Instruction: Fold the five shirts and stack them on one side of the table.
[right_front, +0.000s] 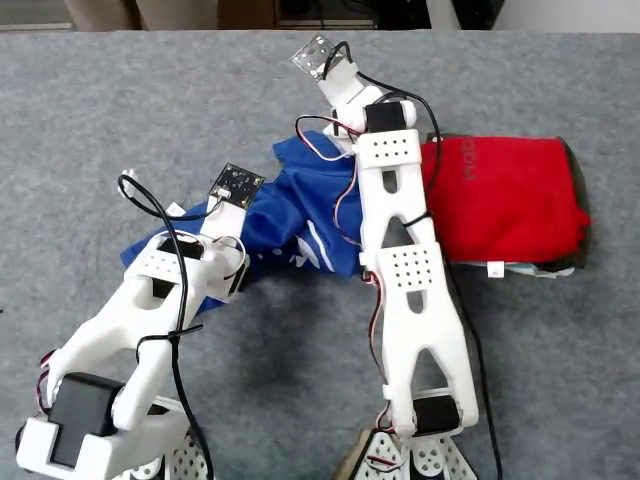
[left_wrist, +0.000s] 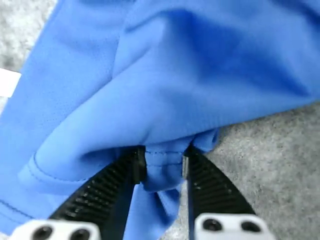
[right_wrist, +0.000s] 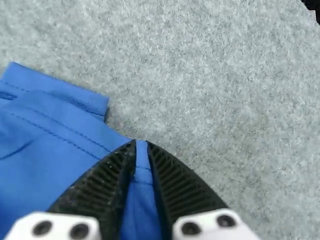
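Note:
A blue shirt (right_front: 290, 215) lies crumpled mid-table between both arms. My left gripper (left_wrist: 162, 165) is closing on a bunched fold of the blue shirt (left_wrist: 165, 75), at its near left part in the high view. My right gripper (right_wrist: 141, 150) is shut on a hem of the blue shirt (right_wrist: 45, 145) at the far side, just above the grey felt. A folded red shirt (right_front: 505, 195) tops a stack at the right, with the edges of other folded shirts (right_front: 520, 268) showing beneath it.
Grey felt table (right_front: 100, 110) has free room on the left, at the back and along the front. The right arm's white links (right_front: 410, 270) run beside the red stack. A white tag (left_wrist: 9, 82) sticks out at the blue shirt's edge.

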